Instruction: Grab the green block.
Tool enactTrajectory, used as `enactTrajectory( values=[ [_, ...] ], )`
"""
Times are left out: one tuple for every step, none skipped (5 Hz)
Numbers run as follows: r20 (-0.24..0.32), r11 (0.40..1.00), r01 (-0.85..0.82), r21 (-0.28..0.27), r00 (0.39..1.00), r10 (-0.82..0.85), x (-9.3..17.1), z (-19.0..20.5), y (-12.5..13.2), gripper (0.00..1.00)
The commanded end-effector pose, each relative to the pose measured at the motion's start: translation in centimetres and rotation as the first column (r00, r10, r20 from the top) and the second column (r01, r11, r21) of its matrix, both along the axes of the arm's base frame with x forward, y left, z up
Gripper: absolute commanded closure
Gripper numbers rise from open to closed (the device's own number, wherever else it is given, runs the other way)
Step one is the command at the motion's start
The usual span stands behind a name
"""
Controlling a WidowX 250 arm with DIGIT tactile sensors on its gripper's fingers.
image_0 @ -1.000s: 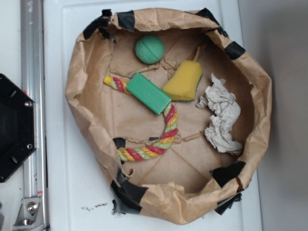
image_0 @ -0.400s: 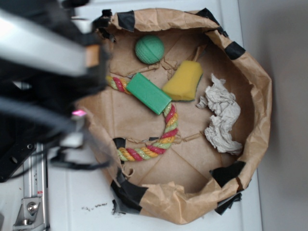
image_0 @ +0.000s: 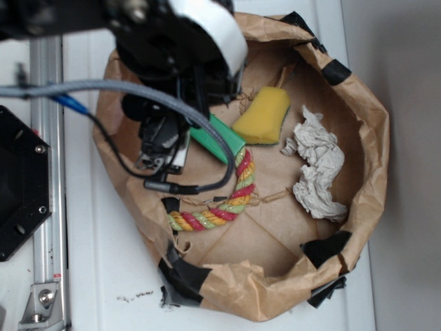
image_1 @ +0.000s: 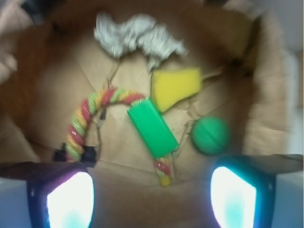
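The green block (image_1: pixel 152 126) lies flat on the brown paper floor of the bag, across a coloured rope (image_1: pixel 85 123). In the wrist view it sits ahead of my gripper (image_1: pixel 152 199), centred between the two fingers and well apart from them. The fingers (image_1: pixel 69 199) stand wide apart with nothing between them, over the bag. In the exterior view my arm (image_0: pixel 179 62) covers the bag's upper left, and most of the block shows past it.
A round green ball (image_1: pixel 211 135) lies right of the block; the arm hides it in the exterior view. A yellow sponge (image_0: pixel 263 116) touches the block's far end. Crumpled grey paper (image_0: pixel 317 165) lies by the bag's rim (image_0: pixel 375 138). A black mount (image_0: pixel 21 179) stands left.
My arm has swung in from the left and now hangs over the bag's upper left, hiding the ball and the block's left end. The objects have not moved.
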State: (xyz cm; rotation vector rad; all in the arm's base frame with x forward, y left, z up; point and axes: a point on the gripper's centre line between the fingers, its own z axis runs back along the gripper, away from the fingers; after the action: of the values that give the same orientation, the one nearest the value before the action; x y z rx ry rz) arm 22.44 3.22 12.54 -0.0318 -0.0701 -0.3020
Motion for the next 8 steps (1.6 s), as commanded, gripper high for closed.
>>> enactTrajectory(
  values=[
    [0.114, 0.999, 0.046, 0.006, 0.992, -0.047, 1.8, -4.8, 1.4, 0.00],
    [0.081, 0.999, 0.048, -0.014, 0.996, -0.046, 4.4, -7.0, 1.5, 0.00],
    [0.060, 0.989, 0.148, 0.009, 0.987, -0.148, 6.2, -8.6, -1.6, 0.00],
    [0.039, 0.975, 0.220, 0.041, 0.974, -0.221, 5.0, -9.4, -4.2, 0.00],
    [0.066, 0.970, 0.240, 0.046, 0.968, -0.243, 4.0, -8.1, -5.1, 0.00],
    [0.093, 0.972, 0.231, 0.046, 0.968, -0.235, 3.0, -6.7, -5.0, 0.00],
    [0.087, 0.978, 0.204, 0.034, 0.975, -0.207, 2.5, -6.5, -4.1, 0.00],
    [0.056, 0.988, 0.155, 0.026, 0.986, -0.156, 2.2, -7.4, -2.6, 0.00]
  ],
)
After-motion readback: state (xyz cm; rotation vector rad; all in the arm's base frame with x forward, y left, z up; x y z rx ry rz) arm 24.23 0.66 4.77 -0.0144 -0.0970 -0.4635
